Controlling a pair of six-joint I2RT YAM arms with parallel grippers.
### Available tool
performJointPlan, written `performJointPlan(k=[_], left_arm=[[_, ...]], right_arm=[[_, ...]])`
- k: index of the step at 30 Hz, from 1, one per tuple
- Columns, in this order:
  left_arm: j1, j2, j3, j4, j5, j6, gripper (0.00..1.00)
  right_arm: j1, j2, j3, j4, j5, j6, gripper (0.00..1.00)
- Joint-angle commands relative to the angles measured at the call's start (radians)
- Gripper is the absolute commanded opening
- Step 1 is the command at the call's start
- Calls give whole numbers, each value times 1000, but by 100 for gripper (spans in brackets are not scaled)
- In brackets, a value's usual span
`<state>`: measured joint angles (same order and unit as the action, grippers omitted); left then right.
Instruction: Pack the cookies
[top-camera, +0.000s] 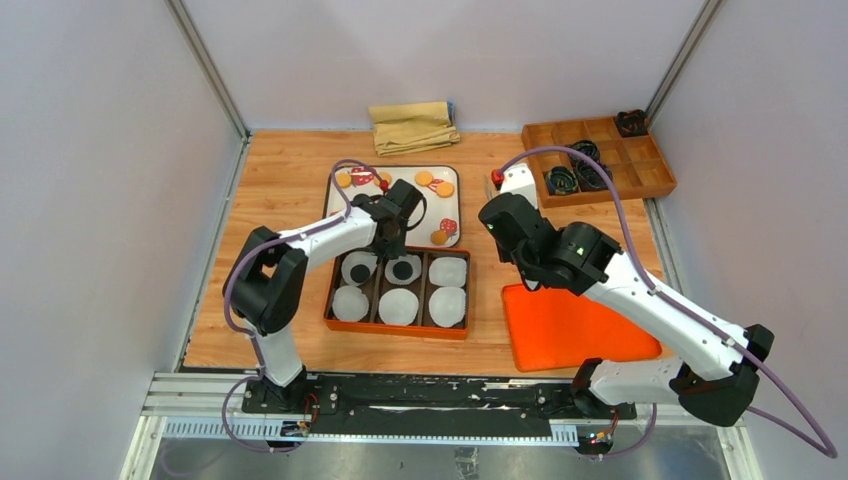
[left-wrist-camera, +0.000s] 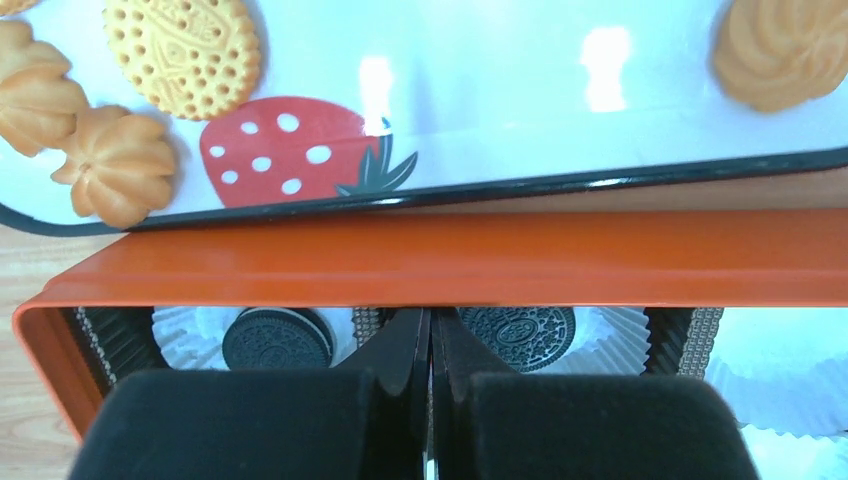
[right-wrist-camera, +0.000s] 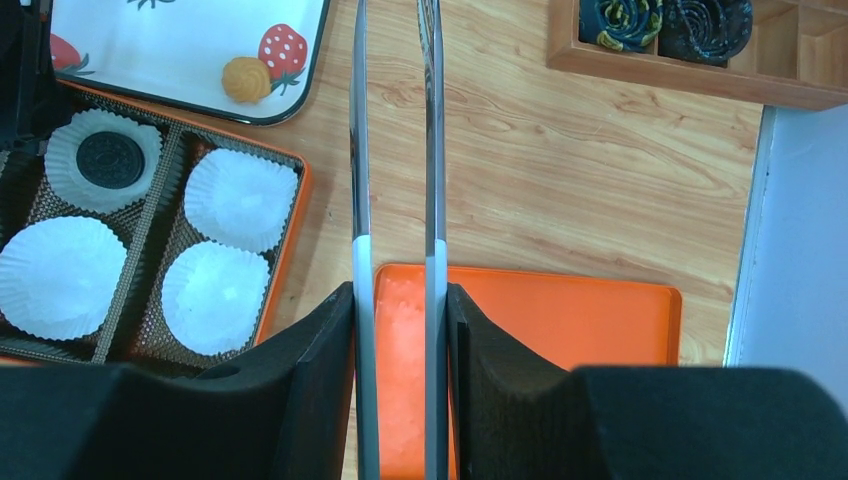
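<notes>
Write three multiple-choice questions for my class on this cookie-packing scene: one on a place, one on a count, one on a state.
1. Where is the orange lid? A on top of the box; B flat on the table beside the box; C propped upright against the box.
2. How many black cookies lie in the box? A none; B six; C two.
3. The left gripper is: A shut; B wide open; C clamped on a cookie.
Answers: 1 B, the lid lies flat next to the box. 2 C, two far compartments hold one each. 3 A, its jaws meet with nothing between them.
</notes>
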<state>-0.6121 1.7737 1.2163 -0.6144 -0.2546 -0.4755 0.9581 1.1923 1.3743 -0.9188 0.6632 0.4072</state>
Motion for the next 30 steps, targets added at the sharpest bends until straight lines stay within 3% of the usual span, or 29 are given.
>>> performJointPlan(k=[1, 8, 19, 26, 30], left_arm=[[8, 59, 52, 43, 4, 20, 0], [49, 80, 62, 75, -30, 2, 0], [126, 84, 74, 135, 55, 35, 0], [115, -34, 54, 101, 90, 7, 0], [91, -187, 20, 79, 48, -5, 20]], right_arm=[[-41, 0, -24, 48, -20, -24, 27], [-98, 14, -57, 121, -51, -81, 27], [-158, 111, -63, 239, -134, -152, 27], [-177, 186, -36, 290, -208, -191, 29], [-192, 236, 0, 317, -274, -216, 30]])
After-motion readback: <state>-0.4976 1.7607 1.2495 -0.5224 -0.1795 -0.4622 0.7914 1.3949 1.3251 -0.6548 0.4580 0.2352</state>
